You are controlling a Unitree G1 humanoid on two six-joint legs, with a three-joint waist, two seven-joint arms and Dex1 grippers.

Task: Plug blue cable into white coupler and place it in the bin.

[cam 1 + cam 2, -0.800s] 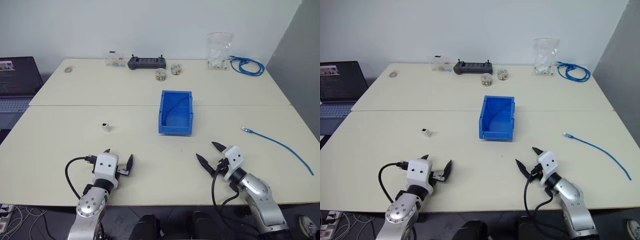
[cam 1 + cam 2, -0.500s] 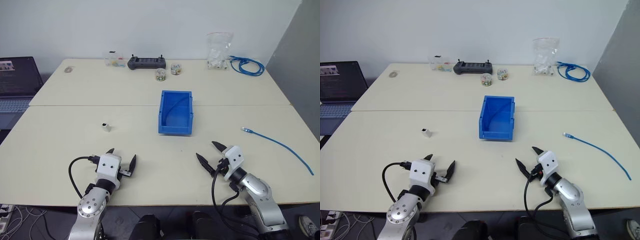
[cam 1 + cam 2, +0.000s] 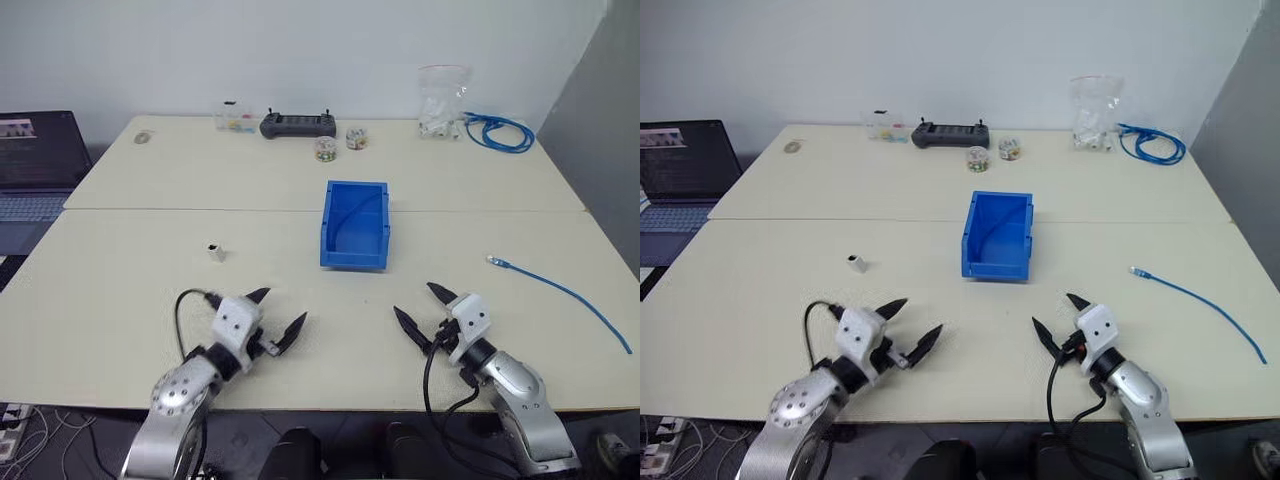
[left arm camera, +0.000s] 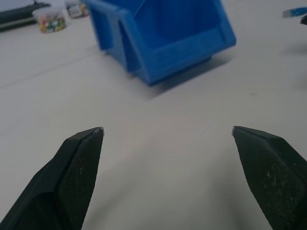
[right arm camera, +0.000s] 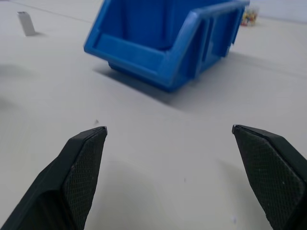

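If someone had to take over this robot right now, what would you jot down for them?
Left gripper: open, holding nothing, above the table's near edge.
Right gripper: open, holding nothing, near edge too.
Blue cable: loose on the table at the robot's right, unplugged.
White coupler: stands alone on the table, ahead of the left gripper.
Bin: mid-table, between the two.
Done: nothing yet.
Left: pick up cable and coupler, plug them together, put them in the bin.
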